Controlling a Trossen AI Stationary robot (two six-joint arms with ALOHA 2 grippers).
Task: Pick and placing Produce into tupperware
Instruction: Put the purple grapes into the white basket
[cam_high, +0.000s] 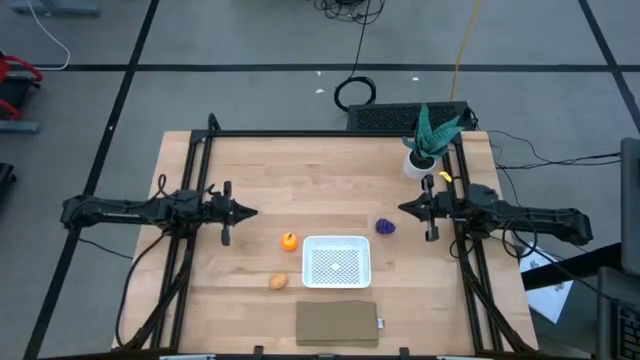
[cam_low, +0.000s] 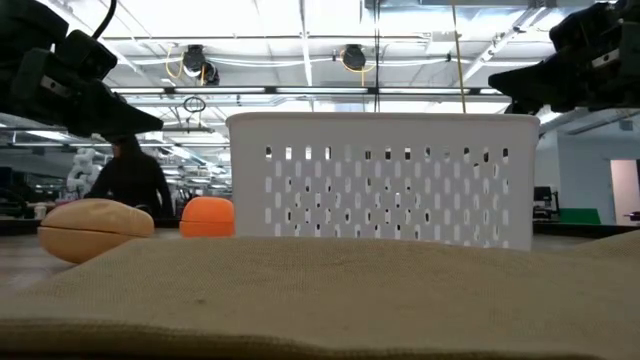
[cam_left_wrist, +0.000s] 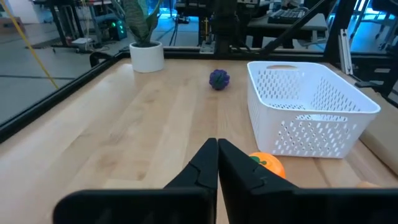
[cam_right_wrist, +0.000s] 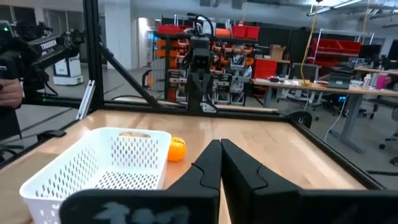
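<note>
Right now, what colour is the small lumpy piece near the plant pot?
Dark purple. The lumpy piece shows best in the left wrist view.

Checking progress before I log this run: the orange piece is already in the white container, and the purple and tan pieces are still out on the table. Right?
Not quite. The orange piece is not in the container; the high view shows it on the table beside the container's left edge. The rest holds: the purple piece and the tan piece are out on the table.
</note>
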